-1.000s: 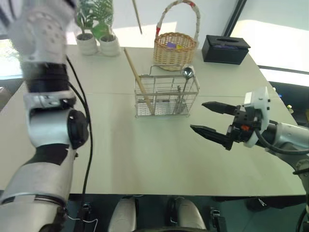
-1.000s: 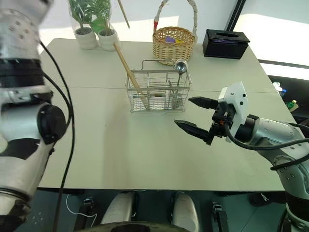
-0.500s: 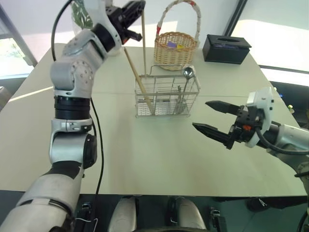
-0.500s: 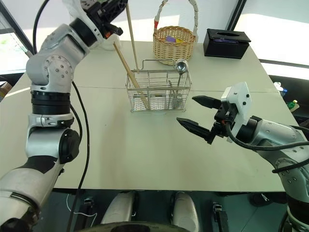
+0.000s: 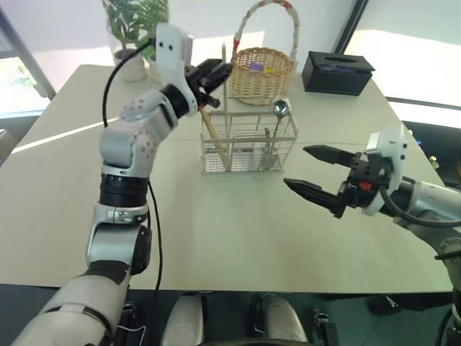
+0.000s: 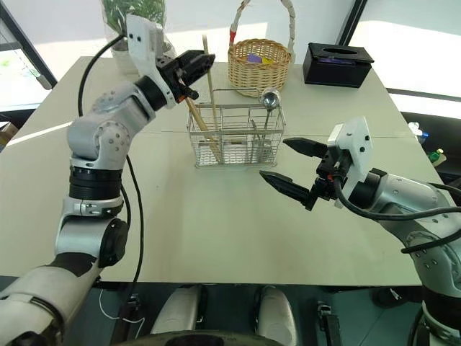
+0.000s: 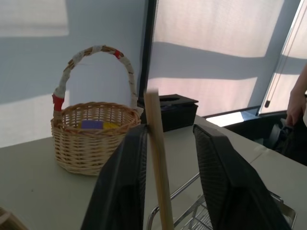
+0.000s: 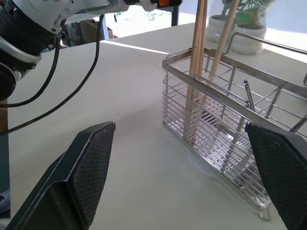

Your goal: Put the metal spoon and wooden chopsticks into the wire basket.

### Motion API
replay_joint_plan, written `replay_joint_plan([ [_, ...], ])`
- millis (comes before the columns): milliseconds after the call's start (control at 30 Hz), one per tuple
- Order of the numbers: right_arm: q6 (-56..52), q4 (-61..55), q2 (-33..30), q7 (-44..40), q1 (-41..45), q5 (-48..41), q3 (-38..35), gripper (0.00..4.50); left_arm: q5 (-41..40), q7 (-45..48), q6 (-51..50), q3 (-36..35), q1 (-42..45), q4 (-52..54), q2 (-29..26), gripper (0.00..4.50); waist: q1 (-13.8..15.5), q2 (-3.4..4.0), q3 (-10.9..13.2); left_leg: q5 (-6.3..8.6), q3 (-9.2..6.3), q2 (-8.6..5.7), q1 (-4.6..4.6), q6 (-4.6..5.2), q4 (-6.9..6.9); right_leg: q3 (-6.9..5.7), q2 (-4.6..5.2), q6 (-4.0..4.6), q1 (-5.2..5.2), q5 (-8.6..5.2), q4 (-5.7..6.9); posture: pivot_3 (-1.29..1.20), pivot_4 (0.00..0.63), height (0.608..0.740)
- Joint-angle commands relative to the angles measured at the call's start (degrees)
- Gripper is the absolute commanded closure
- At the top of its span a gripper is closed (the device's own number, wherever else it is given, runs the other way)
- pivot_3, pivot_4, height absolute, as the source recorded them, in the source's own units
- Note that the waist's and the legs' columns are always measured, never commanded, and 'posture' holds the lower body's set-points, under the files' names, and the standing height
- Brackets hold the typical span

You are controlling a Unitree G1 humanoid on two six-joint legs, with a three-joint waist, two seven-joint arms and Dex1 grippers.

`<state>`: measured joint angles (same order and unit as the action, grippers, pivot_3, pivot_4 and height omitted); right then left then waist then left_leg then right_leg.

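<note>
While chopstick (image 5: 225, 94) stands in wire basket (image 5: 248, 144), table (image 5: 216, 231) beside

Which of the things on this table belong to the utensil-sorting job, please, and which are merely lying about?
Job: wire basket, metal spoon, wooden chopsticks.
Lying about: wicker basket, black tissue box, potted plants.

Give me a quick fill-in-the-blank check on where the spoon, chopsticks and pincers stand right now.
1. The metal spoon stands inside the wire ____ with its bowl up.
2. Two chopsticks lean in the wire basket; the other chopstick stands upright between the fingers of the ____ pincer.
3. The right pincer holds ____, its fingers wide apart.
4. Behind the wire basket sits a wicker basket, and to its right a ____ tissue box.

Missing words: basket; left; nothing; black
</note>
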<state>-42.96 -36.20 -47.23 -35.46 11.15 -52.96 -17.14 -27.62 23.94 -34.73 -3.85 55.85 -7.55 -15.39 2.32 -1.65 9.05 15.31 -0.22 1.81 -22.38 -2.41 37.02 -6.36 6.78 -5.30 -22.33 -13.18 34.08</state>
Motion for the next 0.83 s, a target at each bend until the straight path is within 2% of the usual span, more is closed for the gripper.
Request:
replay_joint_plan([
  [33,0.9,-0.3,0.2,0.3,0.8,0.0,-0.8,0.00,-1.1,-0.8,0.4,-2.2,1.0,3.8,0.5,0.91,0.0,0.00,0.0,0.00,0.00,0.00,0.00,0.00,0.00,0.00,0.00,0.00,0.00,0.00,0.00,0.00,0.150,0.712],
  [100,1.1,0.0,0.2,0.2,0.7,0.3,-0.8,0.00,-1.3,-1.8,0.1,-3.3,1.7,3.9,0.1,0.02,0.0,0.00,0.0,0.00,0.00,0.00,0.00,0.00,-0.01,0.00,0.00,0.00,0.00,0.00,0.00,0.00,0.150,0.712],
  [167,1.4,0.5,0.1,0.0,0.9,0.8,-0.7,0.00,-1.0,-2.4,-0.8,-4.5,2.6,3.5,-1.4,0.02,0.0,0.01,0.0,0.00,0.00,0.00,0.01,0.00,-0.01,0.00,0.00,0.00,0.00,0.00,0.01,0.00,0.150,0.712],
  [267,1.7,1.9,-0.4,-0.8,1.5,1.8,-0.7,0.00,0.2,0.3,-1.0,-4.6,3.7,3.5,-6.4,0.02,-0.2,0.02,0.0,0.00,0.00,0.01,0.02,0.01,-0.01,0.00,-0.03,0.00,-0.03,0.00,0.02,0.00,0.150,0.712],
  [333,1.9,3.1,-0.8,-1.7,1.9,2.3,-0.9,0.00,1.2,6.8,-2.2,-2.4,3.2,4.3,-13.6,0.02,-0.3,0.07,0.0,0.00,0.01,0.01,0.02,0.01,-0.02,0.00,-0.03,0.01,-0.06,0.00,0.04,0.00,0.150,0.712],
  [367,2.3,4.2,-1.3,-2.7,2.2,3.1,-0.9,0.00,1.9,16.7,-1.0,-0.5,-0.1,6.7,-22.2,0.02,-0.5,0.12,0.0,0.00,0.01,0.02,0.02,0.01,-0.04,0.01,-0.04,0.01,-0.08,-0.01,0.04,0.00,0.150,0.712],
  [433,3.0,5.9,-1.8,-4.2,2.5,4.4,-0.8,0.00,2.8,29.9,2.7,1.4,-5.9,10.2,-33.7,0.02,-1.8,0.30,0.0,0.00,0.08,0.03,0.02,0.00,-0.19,0.04,-0.06,0.05,-0.21,-0.02,0.04,0.00,0.150,0.712],
  [467,3.5,6.7,-2.0,-5.0,2.6,4.9,-0.7,0.00,3.4,33.7,5.2,1.3,-9.2,11.6,-37.9,0.02,-1.9,0.33,0.0,0.00,0.08,0.02,0.04,0.00,-0.23,0.04,-0.05,0.07,-0.19,-0.03,0.07,0.00,0.150,0.712],
  [533,4.3,8.2,-2.1,-6.1,3.1,6.0,-0.3,0.00,3.1,36.8,6.8,-0.5,-14.2,13.6,-42.4,0.02,-1.5,0.37,0.0,0.03,0.09,0.03,0.05,0.03,-0.25,0.05,-0.04,0.26,-0.20,-0.13,0.03,0.00,0.150,0.712],
  [700,5.2,10.9,-1.5,-8.0,5.0,7.7,1.1,0.00,3.9,38.5,9.0,-5.1,-24.8,19.0,-46.7,0.02,0.0,0.46,0.1,0.04,0.01,0.04,-0.02,0.02,-0.09,0.02,0.00,0.35,-0.26,-0.21,-0.15,0.00,0.150,0.712],
  [833,5.3,11.4,-0.8,-8.7,6.1,8.2,2.3,0.00,5.1,36.2,8.9,-6.3,-28.8,21.6,-47.0,0.02,0.0,0.48,0.1,0.05,0.02,0.05,-0.02,0.01,-0.08,0.02,0.01,0.35,-0.28,-0.22,-0.18,0.00,0.150,0.712],
])
